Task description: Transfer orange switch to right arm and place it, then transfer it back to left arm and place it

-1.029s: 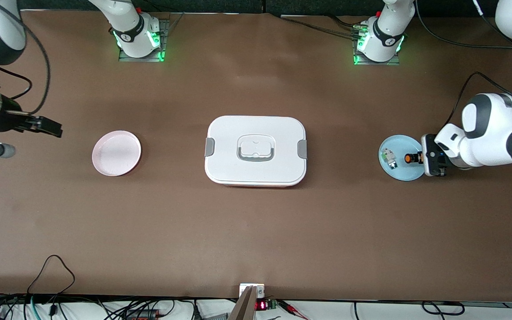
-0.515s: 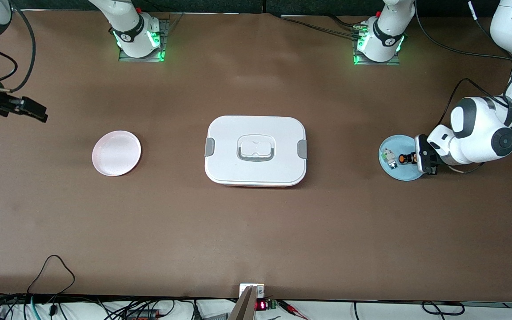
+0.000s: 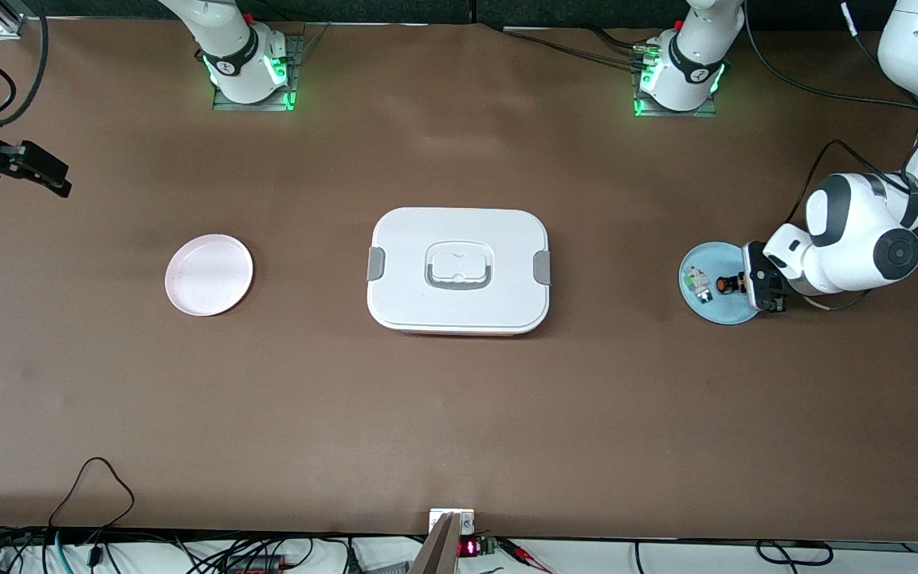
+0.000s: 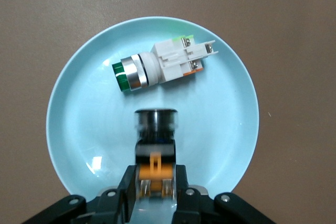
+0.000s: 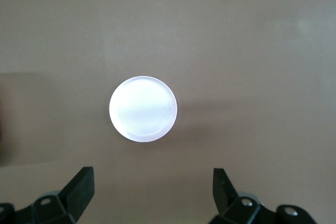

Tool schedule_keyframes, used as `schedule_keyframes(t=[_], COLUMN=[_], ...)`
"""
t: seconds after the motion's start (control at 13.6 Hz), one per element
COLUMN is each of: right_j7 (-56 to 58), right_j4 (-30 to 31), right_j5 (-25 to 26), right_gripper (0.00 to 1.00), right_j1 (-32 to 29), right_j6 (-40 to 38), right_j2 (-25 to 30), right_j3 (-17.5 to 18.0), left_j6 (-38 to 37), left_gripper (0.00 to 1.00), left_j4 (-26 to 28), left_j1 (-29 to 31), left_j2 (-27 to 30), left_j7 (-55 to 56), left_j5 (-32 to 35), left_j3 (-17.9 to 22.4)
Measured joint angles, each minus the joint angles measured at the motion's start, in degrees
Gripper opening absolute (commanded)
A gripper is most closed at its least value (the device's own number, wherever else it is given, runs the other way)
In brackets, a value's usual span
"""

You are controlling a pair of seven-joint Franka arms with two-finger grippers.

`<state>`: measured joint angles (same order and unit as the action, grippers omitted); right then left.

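The orange switch (image 4: 155, 145) lies on the pale blue plate (image 4: 79, 87) at the left arm's end of the brown desk (image 3: 459, 414), with its round black head pointing toward the plate's middle and its orange-marked body between the fingers (image 4: 126, 192) of the left gripper (image 4: 155, 195); those fingers are clenched on the switch's body, one on each side, and the switch sits low on the plate's surface; beside it on the same plate, apart from it, lies a white component with a green button and a metal ring (image 4: 160, 66); in the front view the left gripper (image 3: 746, 282) reaches in over the plate's edge from the left arm's end, the white wrist and elbow bunched just beside the plate (image 3: 706, 307); the white box (image 3: 459, 269), lidded, with grey side latches and a grey-rimmed recessed handle, stands at the middle of the desk, well apart from both plates; a pink plate (image 3: 209, 274) lies empty toward the right arm's end, about level with the box; the right gripper (image 3: 33, 169) hangs in the air over the desk's edge at the right arm's end; its fingers (image 5: 79, 187) are spread wide and hold nothing, with the pink plate (image 5: 143, 108) seen below between them in the right wrist view.
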<state>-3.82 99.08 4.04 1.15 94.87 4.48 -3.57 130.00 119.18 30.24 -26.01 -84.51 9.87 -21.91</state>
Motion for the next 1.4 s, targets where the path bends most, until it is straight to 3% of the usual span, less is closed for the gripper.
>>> schedule_keyframes(t=[0.22,0.44,0.66,0.81,1.25,1.4], right_j7=[0.59,0.77,0.78,0.78,0.82,0.83], right_j4=[0.65,0.65,0.61,0.60,-1.75,-2.30], right_j5=[-3.34,-3.44,-3.44,-3.39,-3.37,-3.37], right_gripper=[1.00,1.00,1.00,1.00,1.00,1.00], right_j1=[-0.28,-0.18,-0.14,-0.14,-4.53,-4.78], right_j6=[0.71,1.17,1.28,1.31,1.51,1.51], right_j2=[-1.03,-2.21,-2.29,-2.31,-3.81,-4.37], right_j3=[-1.80,-1.62,-1.39,-1.38,4.29,4.50], left_j6=[0.00,-3.55,-17.88,-23.25,-39.42,-40.90], left_gripper=[1.00,1.00,1.00,1.00,1.00,1.00], left_j4=[0.36,-1.23,-9.66,-14.19,-27.17,-31.32], left_j1=[1.17,1.38,0.87,0.63,0.25,0.03], left_j2=[-0.46,-0.49,0.75,1.79,4.77,5.54], left_j7=[0.48,5.65,17.63,25.10,56.61,61.63], left_j5=[0.04,0.08,0.15,0.14,0.14,0.14], left_j3=[0.02,-0.23,-1.91,-3.40,-15.33,-16.85])
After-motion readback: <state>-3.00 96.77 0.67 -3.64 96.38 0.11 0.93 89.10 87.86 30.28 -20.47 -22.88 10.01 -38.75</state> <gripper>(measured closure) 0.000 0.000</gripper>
